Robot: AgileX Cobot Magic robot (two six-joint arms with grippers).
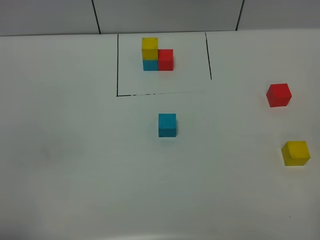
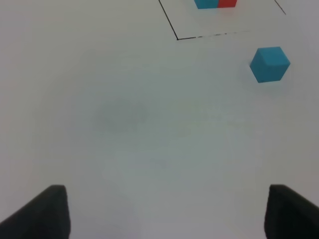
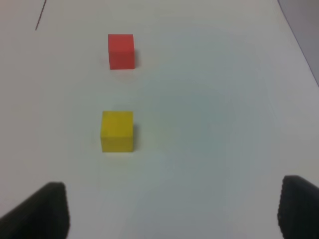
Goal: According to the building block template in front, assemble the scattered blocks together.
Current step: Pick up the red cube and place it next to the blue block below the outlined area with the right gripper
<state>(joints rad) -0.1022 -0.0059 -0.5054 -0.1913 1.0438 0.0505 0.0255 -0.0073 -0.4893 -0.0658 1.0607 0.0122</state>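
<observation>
Left gripper (image 2: 164, 211) and right gripper (image 3: 172, 209) are hanging wide open, empty. Matte yellow cube (image 3: 117, 131) is lying ahead of right fingers (image 3: 45, 209), off-centre; centring it before closing seems wise.

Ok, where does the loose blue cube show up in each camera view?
Exterior high: the loose blue cube sits near the middle, just below the black outline.
Left wrist: the cube lies outside the outline's corner, apart from it.
Right wrist: not in it.
Shared landmark: the black outline's corner.
</observation>
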